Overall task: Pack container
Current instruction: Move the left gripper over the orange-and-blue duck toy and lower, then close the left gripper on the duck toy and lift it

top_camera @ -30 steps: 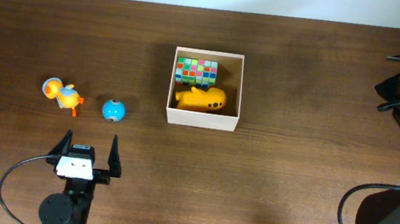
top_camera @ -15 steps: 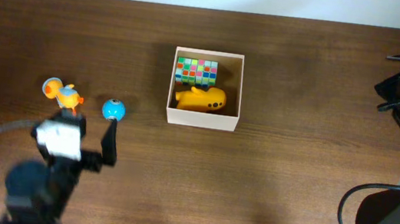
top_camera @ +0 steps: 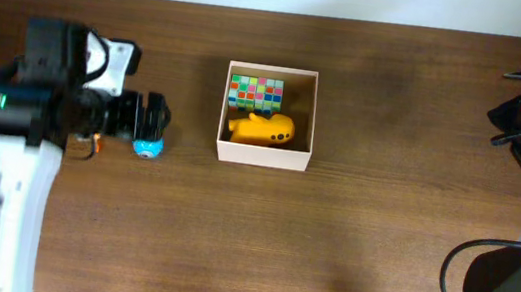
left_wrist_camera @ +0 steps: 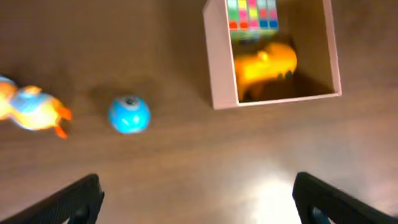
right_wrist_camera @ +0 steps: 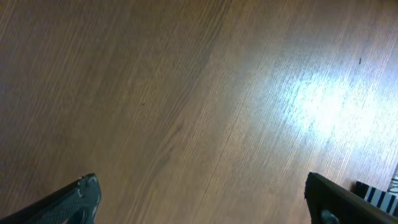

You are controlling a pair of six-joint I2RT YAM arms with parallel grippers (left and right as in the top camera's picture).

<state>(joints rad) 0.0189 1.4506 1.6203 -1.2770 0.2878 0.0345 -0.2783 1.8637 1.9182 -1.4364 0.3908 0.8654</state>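
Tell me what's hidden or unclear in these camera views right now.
Orange duck toy: overhead, almost all under the left arm; left wrist, blurred, cut by the left edge.
Small blue ball: overhead, top covered by the left gripper.
Yellow submarine toy: left wrist, blurred.

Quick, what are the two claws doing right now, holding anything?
Left gripper: open, holding nothing.
Right gripper: open, holding nothing.

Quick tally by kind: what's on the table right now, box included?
Cream-white square cardboard container: 1
Multicoloured grid-faced cube: 1
Yellow submarine-shaped toy: 1
Blue ball: 1
Orange-and-blue duck toy: 1
Total: 5
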